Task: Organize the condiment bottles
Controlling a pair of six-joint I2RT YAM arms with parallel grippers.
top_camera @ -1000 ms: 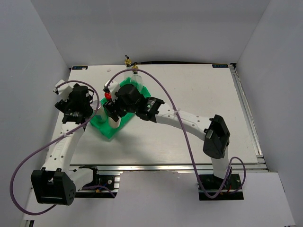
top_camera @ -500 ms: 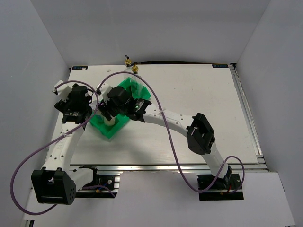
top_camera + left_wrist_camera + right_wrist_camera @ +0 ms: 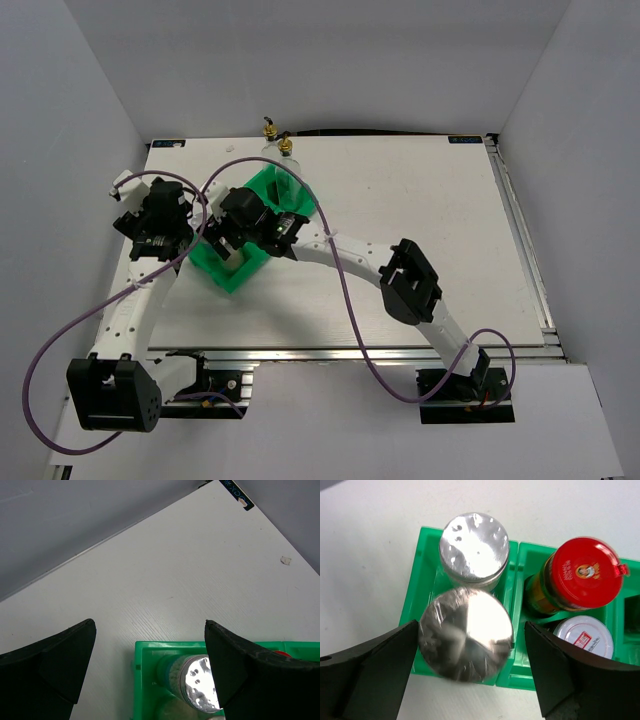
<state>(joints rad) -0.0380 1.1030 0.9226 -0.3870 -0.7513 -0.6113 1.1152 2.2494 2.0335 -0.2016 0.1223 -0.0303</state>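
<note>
Looking down through the right wrist camera, a silver-capped shaker [image 3: 466, 634] stands in the end compartment of the green tray [image 3: 512, 666]. My right gripper [image 3: 470, 645] is open around it, with a gap at the right jaw. Behind it stands a second shaker [image 3: 474, 547] with a holed cap. The neighbouring compartments hold a red-lidded jar [image 3: 582, 572] and a white-lidded jar [image 3: 583, 636]. My left gripper [image 3: 149, 625] is open and empty above the tray's end [image 3: 145, 680]. Two glass bottles with gold pourers [image 3: 268, 128] [image 3: 286, 148] stand in the tray's far end.
The tray [image 3: 232, 275] lies diagonally on the table's left half, between both wrists. The right arm [image 3: 400, 280] reaches across the middle of the table. A purple cable [image 3: 330, 240] loops over the tray area. Grey walls enclose the table.
The right arm swung left and set the silver-capped shaker down in the tray's end compartment, then its jaws opened. The left arm stayed put.
</note>
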